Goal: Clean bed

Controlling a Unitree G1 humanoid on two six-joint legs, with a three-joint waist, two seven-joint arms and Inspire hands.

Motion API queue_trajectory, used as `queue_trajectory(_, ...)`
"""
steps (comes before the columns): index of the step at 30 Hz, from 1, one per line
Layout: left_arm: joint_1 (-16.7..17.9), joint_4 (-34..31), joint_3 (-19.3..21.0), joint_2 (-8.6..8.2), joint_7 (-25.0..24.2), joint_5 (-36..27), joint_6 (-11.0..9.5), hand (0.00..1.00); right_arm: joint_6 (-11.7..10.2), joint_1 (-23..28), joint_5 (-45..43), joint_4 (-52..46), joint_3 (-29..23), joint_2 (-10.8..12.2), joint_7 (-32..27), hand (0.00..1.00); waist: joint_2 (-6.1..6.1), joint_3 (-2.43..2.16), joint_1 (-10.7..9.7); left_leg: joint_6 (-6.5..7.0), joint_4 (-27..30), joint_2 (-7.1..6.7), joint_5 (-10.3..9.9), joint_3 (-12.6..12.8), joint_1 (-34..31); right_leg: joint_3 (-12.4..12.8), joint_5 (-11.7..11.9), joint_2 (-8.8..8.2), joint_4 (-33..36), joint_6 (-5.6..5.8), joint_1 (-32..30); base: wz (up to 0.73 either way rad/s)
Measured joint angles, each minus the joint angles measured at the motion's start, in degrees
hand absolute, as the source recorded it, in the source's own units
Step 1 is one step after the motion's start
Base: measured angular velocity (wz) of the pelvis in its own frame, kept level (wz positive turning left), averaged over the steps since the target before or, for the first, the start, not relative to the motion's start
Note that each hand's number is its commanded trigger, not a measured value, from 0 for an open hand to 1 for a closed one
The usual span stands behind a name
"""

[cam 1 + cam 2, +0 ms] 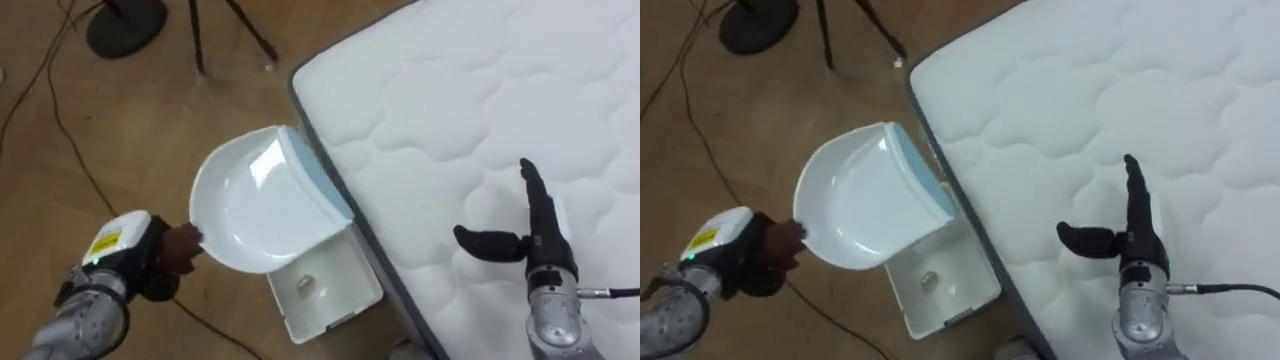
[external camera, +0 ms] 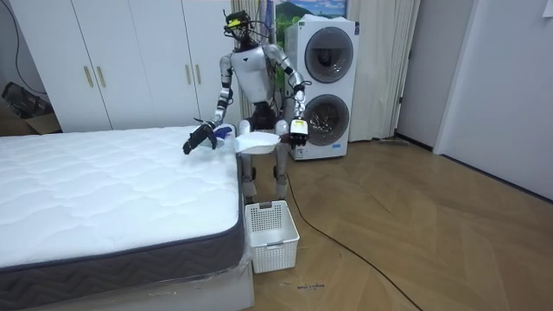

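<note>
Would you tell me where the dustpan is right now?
The dustpan is in the left robot hand, left of centre in the eye views, at the mattress edge and above the white basket.

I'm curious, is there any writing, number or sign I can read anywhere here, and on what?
Yellow label by the left hand holding the dustpan: print too blurred to read.
Washing machines: any markings too small to read.
No readable text anywhere.

A white quilted mattress (image 1: 480, 90) fills the frame's right side. On the wooden floor (image 1: 120, 130), a white basket (image 1: 345, 270) stands at lower centre, just beside the mattress edge. A round stand base (image 1: 125, 25) sits upper left.
</note>
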Motion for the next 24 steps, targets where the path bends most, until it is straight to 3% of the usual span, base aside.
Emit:
queue_trajectory(3,0.7,0.0,0.0,-1.77,-0.5,-1.8,-1.0,1.0,0.0,2.9,0.3,-2.6,-1.2,0.7,-0.1,0.0,-1.18,-0.43,0.1,0.32,-3.0,0.79,-0.1,3.8,5.3,1.0,1.1,0.53,-2.6,0.15,2.9,-0.74)
queue_trajectory(5,2.0,-0.1,0.6,-2.52,-0.5,-4.1,-1.0,1.0,0.3,3.2,0.4,-3.4,-1.3,2.1,0.0,0.0,-1.99,-0.67,1.0,0.05,-3.5,2.6,-1.5,9.2,8.4,-2.4,2.9,0.6,-4.1,-0.72,3.3,-1.41)
queue_trajectory(6,2.2,-0.3,0.8,-2.9,-0.5,-4.3,-0.9,1.0,0.4,3.5,0.4,-4.0,-1.3,2.1,0.0,0.0,-2.03,-0.64,1.0,0.04,-3.5,3.0,-1.8,10.6,9.0,-3.4,3.4,0.64,-4.4,-0.98,3.3,-1.45)
queue_trajectory(7,2.5,-1.2,1.0,-3.7,-0.4,-4.6,-0.7,1.0,0.5,3.6,0.4,-4.5,-1.2,2.1,0.0,0.0,-2.56,-0.54,1.5,0.08,-3.7,3.53,-2.3,14.0,10.3,-8.1,4.1,0.0,-4.5,-2.09,3.0,-1.6)
queue_trajectory(8,2.9,-2.3,1.3,-4.51,-0.2,-5.3,-0.8,1.0,1.2,3.5,0.6,-5.4,-0.9,2.2,0.1,0.0,-3.16,-0.4,2.9,0.17,-4.5,3.94,-2.6,18.2,11.8,-15.4,5.4,-1.47,-5.4,-4.32,2.6,-1.81)
queue_trajectory(9,3.0,-2.6,1.5,-4.97,-0.1,-5.4,-0.9,1.0,1.5,3.5,0.9,-5.9,-0.5,2.3,0.2,0.0,-3.47,-0.34,3.7,0.2,-5.1,4.18,-2.6,20.6,12.6,-19.8,6.3,-2.35,-6.5,-5.75,2.7,-2.11)
queue_trajectory(10,3.2,-2.9,2.0,-5.5,0.1,-5.4,-1.1,1.0,1.7,3.0,0.9,-6.3,0.5,2.8,0.9,0.0,-4.08,-0.39,4.9,0.23,-6.2,4.57,-2.6,22.5,13.4,-26.0,8.4,-2.88,-9.8,-8.08,3.9,-1.75)
queue_trajectory(11,3.4,-2.8,2.3,-5.72,0.1,-5.5,-1.1,1.0,1.7,2.8,0.8,-6.3,0.7,3.2,1.5,0.0,-4.19,-0.39,5.0,0.29,-6.5,4.78,-2.6,22.2,13.5,-27.1,9.8,-2.27,-11.5,-8.59,4.4,-1.84)
queue_trajectory(12,3.5,-2.7,2.4,-5.89,0.2,-5.5,-1.2,1.0,1.7,2.7,0.7,-6.3,0.7,4.2,2.1,0.0,-4.06,-0.38,4.6,0.52,-6.8,5.25,-2.8,20.4,12.9,-26.3,13.1,-0.15,-15.5,-7.67,5.5,-1.44)
queue_trajectory(13,3.2,-2.7,2.4,-6.04,0.1,-5.9,-1.5,1.0,1.8,2.8,0.7,-6.1,0.6,4.7,2.3,0.0,-3.53,-0.27,4.6,0.99,-7.0,6.99,-2.9,21.0,12.1,-24.9,14.3,1.5,-16.8,-2.72,5.4,-1.46)
queue_trajectory(14,3.1,-2.6,2.4,-6.76,0.1,-6.3,-1.7,1.0,2.6,3.3,0.8,-6.1,0.4,4.7,2.7,0.0,-3.61,-0.28,5.0,1.07,-7.1,7.76,-2.9,23.6,12.4,-28.4,9.8,-0.84,-9.9,-2.36,5.7,-1.12)
queue_trajectory(15,3.2,-2.6,2.6,-7.26,0.1,-6.4,-1.7,1.0,2.9,3.4,0.8,-6.1,0.2,4.7,3.0,0.0,-3.61,-0.29,5.2,1.08,-7.1,7.94,-2.9,25.0,12.7,-29.3,7.6,-2.65,-6.6,-2.99,6.3,-1.12)
queue_trajectory(16,3.6,-2.6,2.6,-8.01,0.1,-6.5,-1.7,1.0,2.8,3.4,0.8,-6.1,0.1,4.6,3.3,0.0,-3.72,-0.31,6.1,1.1,-7.6,7.98,-2.9,27.9,13.6,-30.4,3.9,-6.33,-2.2,-2.4,8.2,-1.19)
queue_trajectory(17,4.3,-2.6,2.6,-8.46,0.0,-7.0,-1.7,1.0,2.7,3.3,0.6,-6.2,0.3,4.8,3.4,0.0,-3.83,-0.37,6.8,1.09,-7.5,7.92,-2.9,30.0,14.1,-31.1,2.1,-9.0,-2.1,-0.32,10.8,-1.12)
queue_trajectory(18,4.6,-2.6,2.6,-8.57,-0.2,-7.5,-1.6,1.0,2.7,3.3,0.5,-6.3,0.4,4.8,3.4,0.0,-3.9,-0.37,6.8,1.09,-7.3,7.88,-2.9,30.5,14.0,-31.2,1.5,-9.93,-2.6,0.33,11.6,-0.85)
queue_trajectory(19,4.9,-2.7,2.6,-8.68,-0.5,-7.8,-1.6,1.0,2.6,3.3,0.3,-6.4,0.7,4.8,3.4,0.0,-4.14,-0.39,6.7,1.05,-6.6,7.87,-2.9,31.6,13.6,-31.3,1.0,-10.52,-4.2,0.73,11.8,-0.58)
queue_trajectory(21,5.5,-2.7,2.6,-9.06,-0.8,-7.8,-1.6,1.0,2.4,3.3,-0.2,-6.4,0.7,4.9,4.0,0.0,-4.37,-0.35,6.6,0.87,-5.7,7.97,-2.8,31.9,13.3,-31.7,0.5,-10.34,-6.6,0.09,11.7,-0.62)
queue_trajectory(24,6.3,-2.6,3.2,-9.93,-1.8,-7.9,-1.5,1.0,1.4,3.0,-2.1,-6.4,0.8,5.0,5.4,0.0,-4.42,-0.31,6.2,0.4,-5.1,7.96,-2.5,29.7,13.4,-31.8,0.3,-10.1,-7.2,-1.1,11.9,-0.46)
